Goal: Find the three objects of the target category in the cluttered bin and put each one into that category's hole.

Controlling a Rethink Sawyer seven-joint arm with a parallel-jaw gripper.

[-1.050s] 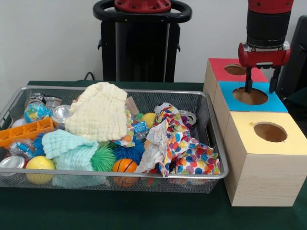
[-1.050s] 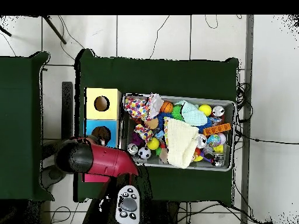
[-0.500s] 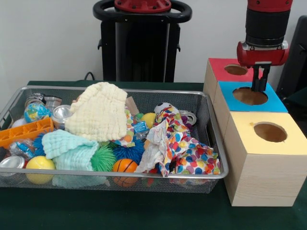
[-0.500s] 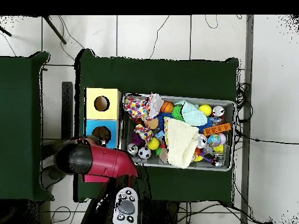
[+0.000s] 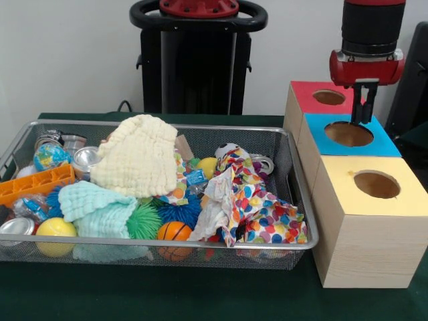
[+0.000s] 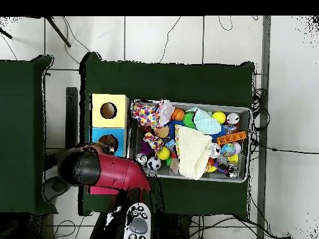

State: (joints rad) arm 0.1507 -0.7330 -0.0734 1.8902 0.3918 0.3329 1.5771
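Change: your gripper (image 5: pixel 364 110) has risen off the blue box's hole (image 5: pixel 348 134) since a second ago; its prongs, spread then, now sit pressed together, empty.
Meaning: drop probably done; you search again.
Targets: category unclear; candidates remain in wire-mesh bin (image 5: pixel 297 200).
Textures: waffle-knit cream cloth (image 5: pixel 139 157), spiky green ball (image 5: pixel 144 221), smooth basketball (image 5: pixel 174 232).
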